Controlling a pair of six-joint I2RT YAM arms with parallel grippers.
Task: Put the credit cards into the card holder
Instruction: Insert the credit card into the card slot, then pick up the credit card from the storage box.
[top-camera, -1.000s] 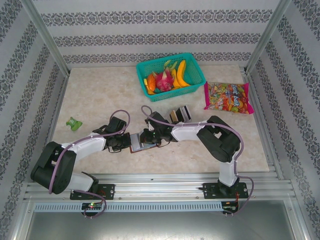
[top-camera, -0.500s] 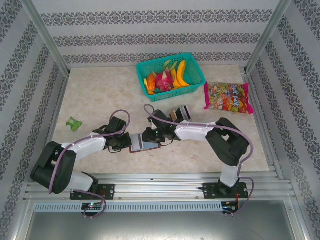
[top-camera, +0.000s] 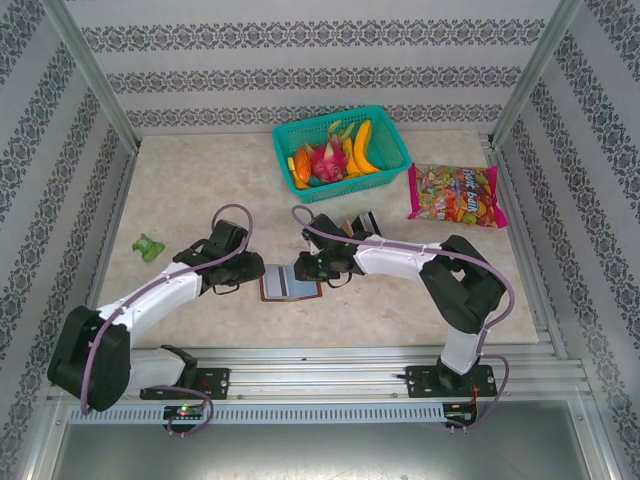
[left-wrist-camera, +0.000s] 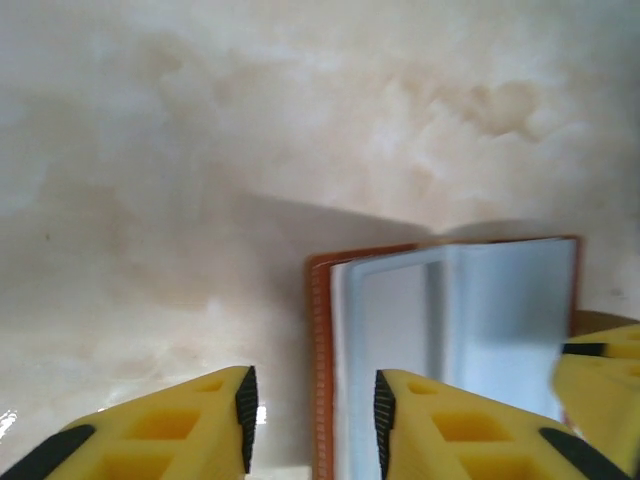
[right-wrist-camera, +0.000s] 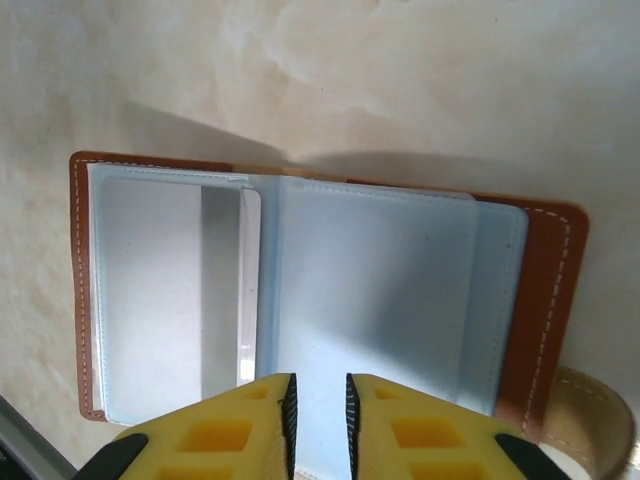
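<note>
Brown leather-look card holder (top-camera: 290, 285) lies opened flat on the table (top-camera: 190, 190), grey-blue slots facing up, between the two sets of jaws.

Left gripper (left-wrist-camera: 312, 408): jaws spread and empty. The holder's stitched brown edge sits just ahead of the gap, clear of both pads.

Right gripper (right-wrist-camera: 318, 402): jaws drawn almost together over the holder's near edge. A narrow slit shows between them, and whether they nip the grey-blue inner leaf I cannot tell.

Credit cards (top-camera: 362, 226): a small row, dark and tan, beyond the right jaws on the far side of that forearm, well apart from the holder (none seated in a slot that I can confirm).

Handling, as judged: the cards look thin, stiff, light and slick. They stand upright, spaced apart in a stand, so the top edges offer themselves — pinch one there. The holder looks soft and light and will likely slide or fold shut — one pair of jaws should pin a brown cover edge while the other feeds the card.
</note>
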